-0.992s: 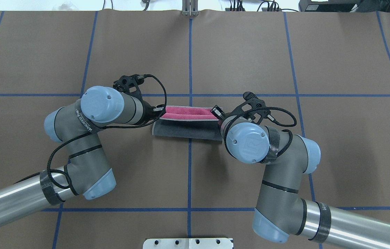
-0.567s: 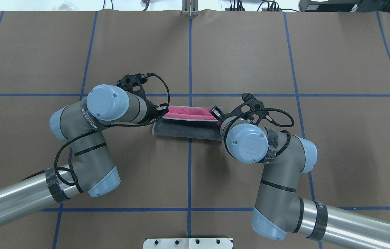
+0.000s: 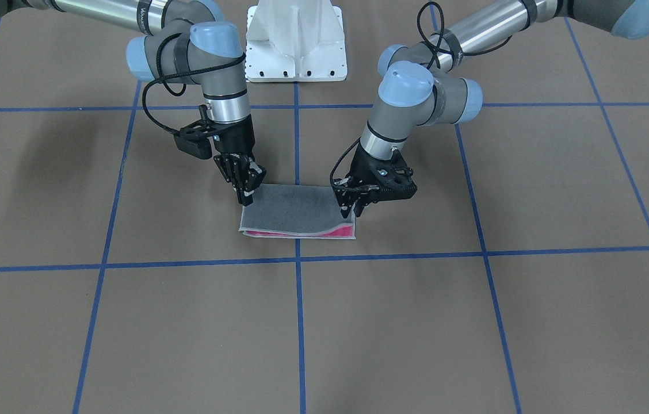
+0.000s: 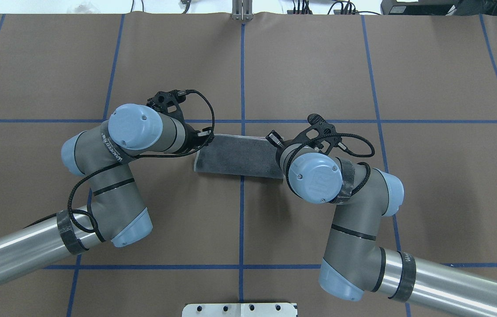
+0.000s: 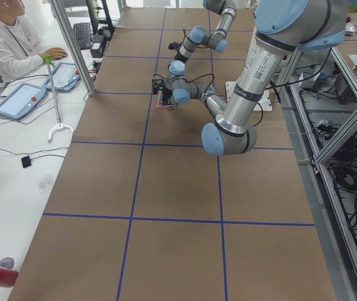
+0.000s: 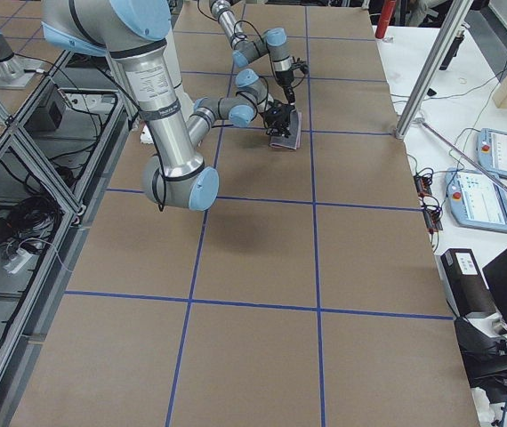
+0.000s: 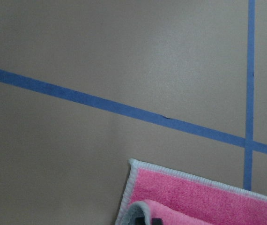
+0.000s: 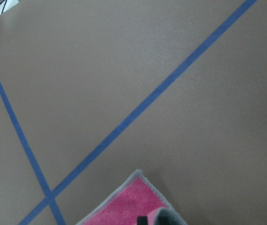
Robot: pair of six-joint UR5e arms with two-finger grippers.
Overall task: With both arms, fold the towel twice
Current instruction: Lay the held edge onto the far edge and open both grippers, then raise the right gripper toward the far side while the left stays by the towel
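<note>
So the towel (image 4: 237,156) is lying folded over on the brown table (image 4: 319,66), grey side up, stretched right between the two claws. The left gripper (image 3: 353,214) is pinched narrow on the towel's end on its side. Just under its tips the grey top layer is lifted a bit, so a strip of the pink underside (image 3: 343,231) peeks out below it. The right gripper (image 3: 245,198) is clamped tight on the opposite end, tips pointing down at the corner, and the cloth lies flatter there. Each wrist cam shows the pink bottom layer poking out ahead of the claw with its light stitched border, plus a curl of grey right next to a dark fingertip at the bottom edge. A blue tape line (image 4: 242,79) runs under the towel roughly midway between the grippers, and another one crosses the table just beyond both claws. The white pedestal (image 3: 296,40) sits well behind them, back at the robot's base.
</note>
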